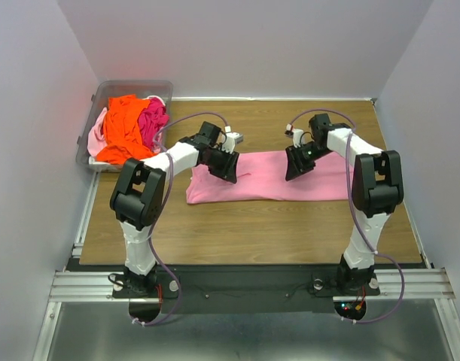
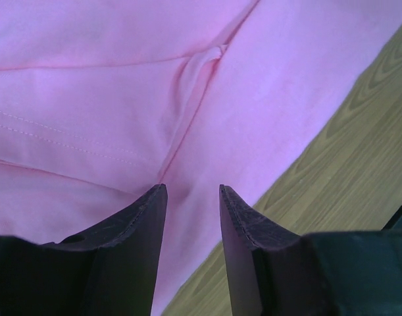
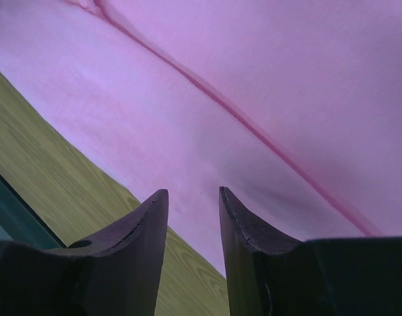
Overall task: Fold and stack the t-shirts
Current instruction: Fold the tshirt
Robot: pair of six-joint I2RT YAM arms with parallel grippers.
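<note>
A light pink t-shirt (image 1: 263, 177) lies folded into a long band across the middle of the wooden table. My left gripper (image 1: 226, 167) is open over its left part, close above the cloth (image 2: 122, 99), holding nothing. My right gripper (image 1: 299, 164) is open over its right part, above the cloth (image 3: 266, 79) near the fold edge, also empty. Bright orange (image 1: 124, 128), hot pink (image 1: 153, 120) and pale pink (image 1: 98, 129) shirts lie heaped in the bin at the back left.
A clear plastic bin (image 1: 113, 92) stands at the table's back left corner. Bare wood (image 1: 245, 226) lies in front of the shirt. Grey walls close the table on three sides. A metal rail (image 1: 245, 284) runs along the near edge.
</note>
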